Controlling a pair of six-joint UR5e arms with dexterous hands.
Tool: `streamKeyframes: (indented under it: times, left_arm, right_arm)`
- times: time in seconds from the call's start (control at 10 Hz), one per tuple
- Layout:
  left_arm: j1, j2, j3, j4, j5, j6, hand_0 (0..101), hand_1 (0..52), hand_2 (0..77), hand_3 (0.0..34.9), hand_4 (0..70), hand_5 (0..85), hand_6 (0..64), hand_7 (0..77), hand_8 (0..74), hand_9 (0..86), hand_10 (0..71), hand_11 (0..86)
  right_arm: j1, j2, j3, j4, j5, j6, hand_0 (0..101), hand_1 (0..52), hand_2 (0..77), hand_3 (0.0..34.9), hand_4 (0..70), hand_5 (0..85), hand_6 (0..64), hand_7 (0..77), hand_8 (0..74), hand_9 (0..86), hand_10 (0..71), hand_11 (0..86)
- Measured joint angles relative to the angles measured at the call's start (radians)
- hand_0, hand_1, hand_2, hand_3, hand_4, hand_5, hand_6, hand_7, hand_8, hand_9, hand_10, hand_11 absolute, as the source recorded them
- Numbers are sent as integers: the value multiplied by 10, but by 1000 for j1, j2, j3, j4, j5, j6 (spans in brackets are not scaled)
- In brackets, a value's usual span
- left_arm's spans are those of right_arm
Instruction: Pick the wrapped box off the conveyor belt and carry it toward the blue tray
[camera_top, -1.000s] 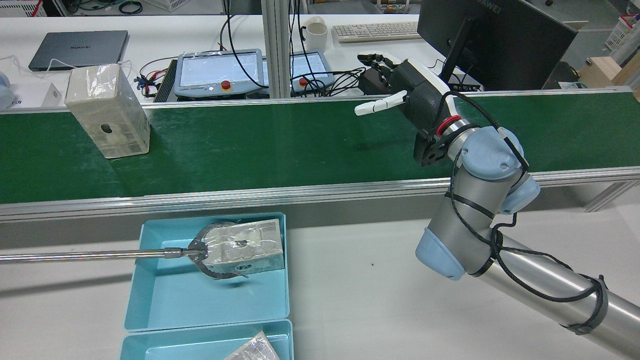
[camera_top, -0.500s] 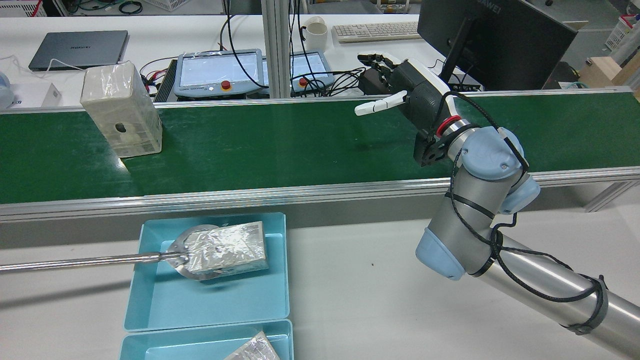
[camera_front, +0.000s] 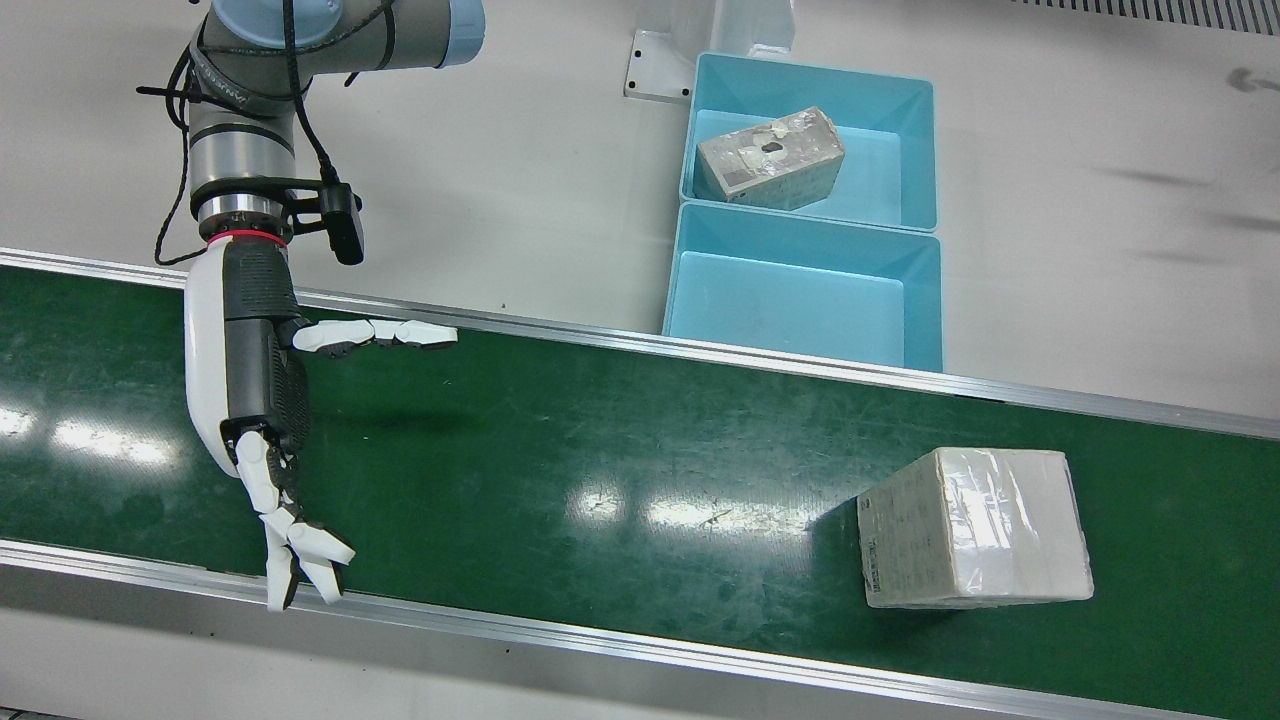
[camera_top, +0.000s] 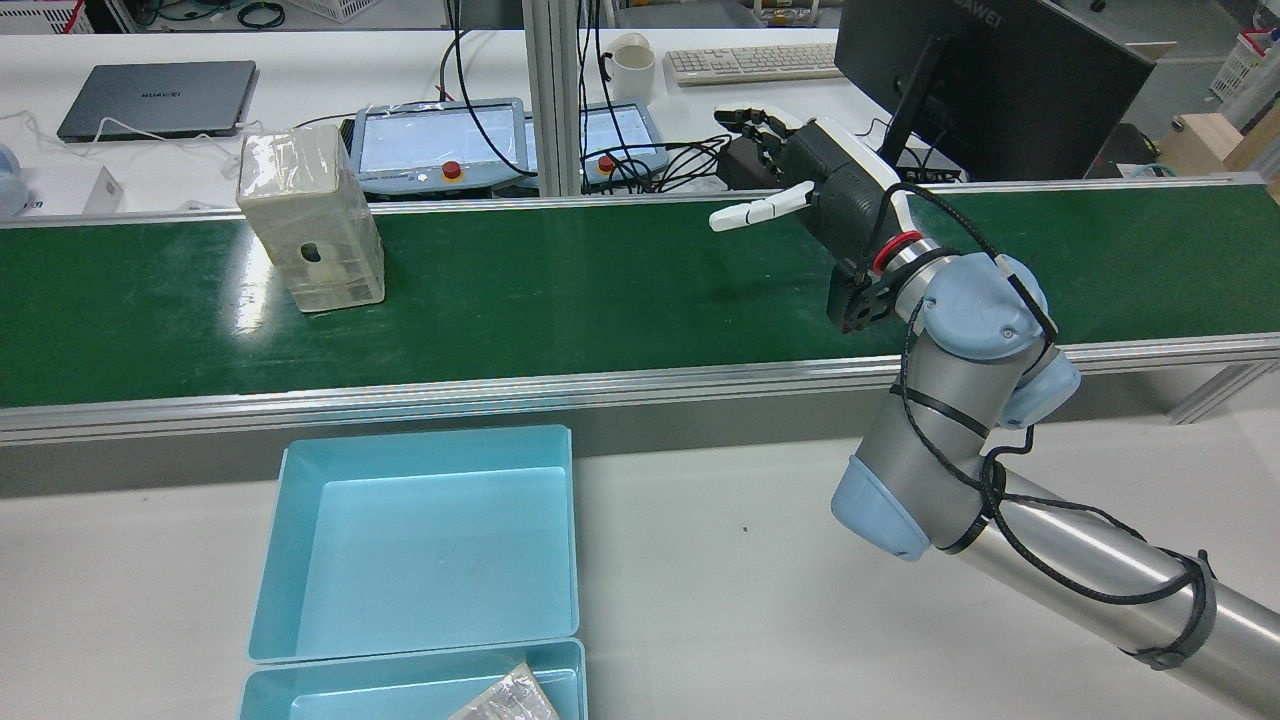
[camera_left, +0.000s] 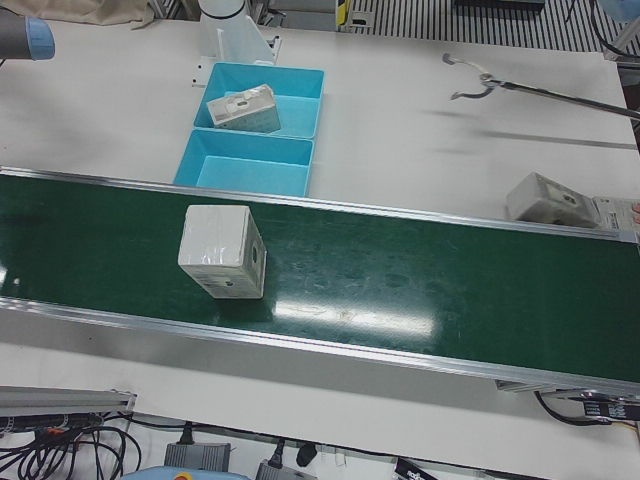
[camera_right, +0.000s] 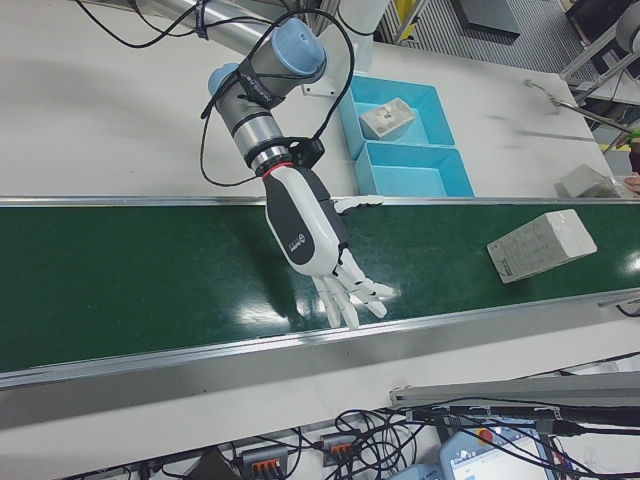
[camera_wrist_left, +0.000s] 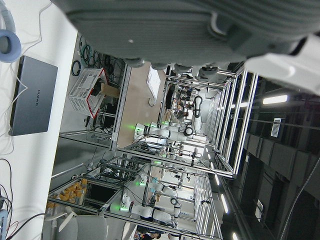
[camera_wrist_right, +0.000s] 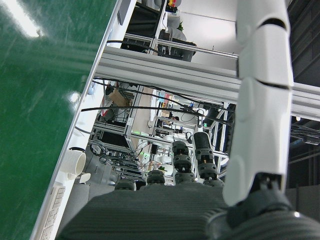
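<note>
In the rear view, two blue trays sit at the lower left of the frame on the white table. The nearer tray (camera_top: 420, 690), cut off by the bottom edge, holds a wrapped package (camera_top: 505, 697). The second blue tray (camera_top: 420, 545) lies just beyond it, close to the belt rail, and its floor is bare.

The right arm (camera_top: 960, 440) rises from the lower right of the frame and reaches over the conveyor belt (camera_top: 600, 290), which crosses the middle of the frame from edge to edge. The right hand (camera_top: 800, 180) hovers above the far part of the belt at upper right of centre. Its fingers are spread apart, the thumb (camera_top: 760, 210) extended sideways, and it grasps nothing.

The wrapped box (camera_top: 310, 222) stands upright on the belt at upper left, near the far rail, well apart from the right hand. In the front view the same box (camera_front: 975, 527) appears at lower right and the right hand (camera_front: 262, 400) at left.

Beyond the belt, a desk carries a laptop (camera_top: 158, 98), teach pendants (camera_top: 440, 145), a keyboard (camera_top: 752, 62) and a monitor (camera_top: 985, 85).

The left hand view shows the dark palm, fingertips and white thumb of the left hand (camera_wrist_left: 190, 30) along the top of the frame; its opening cannot be determined.
</note>
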Motion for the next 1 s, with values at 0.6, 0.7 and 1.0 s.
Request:
streamKeyframes:
  times: [0.6, 0.7, 1.0]
  left_arm:
    - [0, 0, 0, 0, 0, 0, 0, 0, 5, 0, 0, 5, 0, 5, 5, 0, 5, 5]
    - [0, 0, 0, 0, 0, 0, 0, 0, 5, 0, 0, 5, 0, 5, 5, 0, 0, 5]
    - [0, 0, 0, 0, 0, 0, 0, 0, 5, 0, 0, 5, 0, 5, 5, 0, 5, 5]
  right_arm:
    - [-1, 0, 0, 0, 0, 0, 476, 136, 109, 58, 44, 245, 49, 38, 22, 16, 0, 11]
    - [-1, 0, 0, 0, 0, 0, 476, 136, 109, 58, 44, 245, 49, 38, 22, 16, 0, 11]
    - [-2, 0, -5, 0, 0, 0, 475, 136, 109, 57, 38, 245, 49, 38, 22, 16, 0, 11]
